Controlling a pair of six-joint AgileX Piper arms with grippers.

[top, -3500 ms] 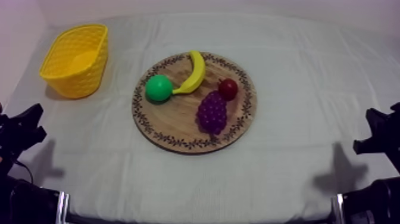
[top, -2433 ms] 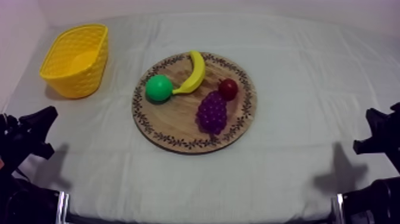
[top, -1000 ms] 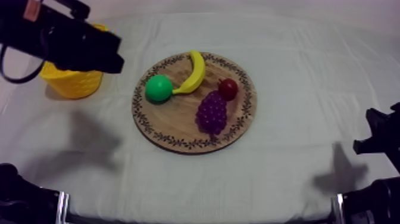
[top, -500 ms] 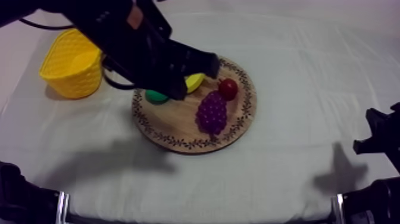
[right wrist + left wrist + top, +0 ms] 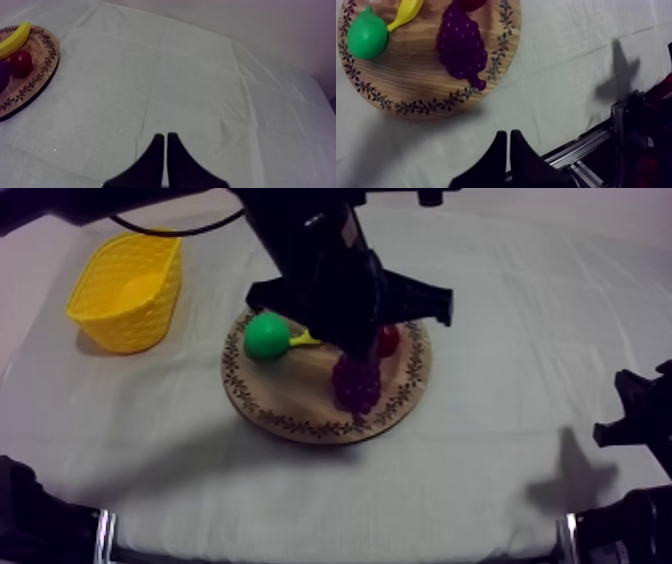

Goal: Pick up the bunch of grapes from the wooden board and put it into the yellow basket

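The purple bunch of grapes (image 5: 357, 384) lies on the round wooden board (image 5: 290, 410), next to a small red fruit (image 5: 388, 341). My left arm (image 5: 335, 273) hangs over the board and hides most of the banana and the top of the grapes. In the left wrist view my left gripper (image 5: 508, 137) is shut on nothing, its tips above the cloth just off the board's (image 5: 411, 87) rim, apart from the grapes (image 5: 461, 45). The yellow basket (image 5: 125, 286) stands at the far left. My right gripper (image 5: 165, 137) is shut, low at the right side.
A green pear (image 5: 266, 336) and a banana (image 5: 406, 12) share the board with the grapes. The right wrist view has the board's edge (image 5: 30, 85) with the banana (image 5: 12, 40) and red fruit (image 5: 21, 64). The right arm (image 5: 640, 423) rests near the table's front right corner.
My left arm rose from the lower left, swung past the basket and now hangs over the board above the grapes. The right arm and the fruit have not moved.
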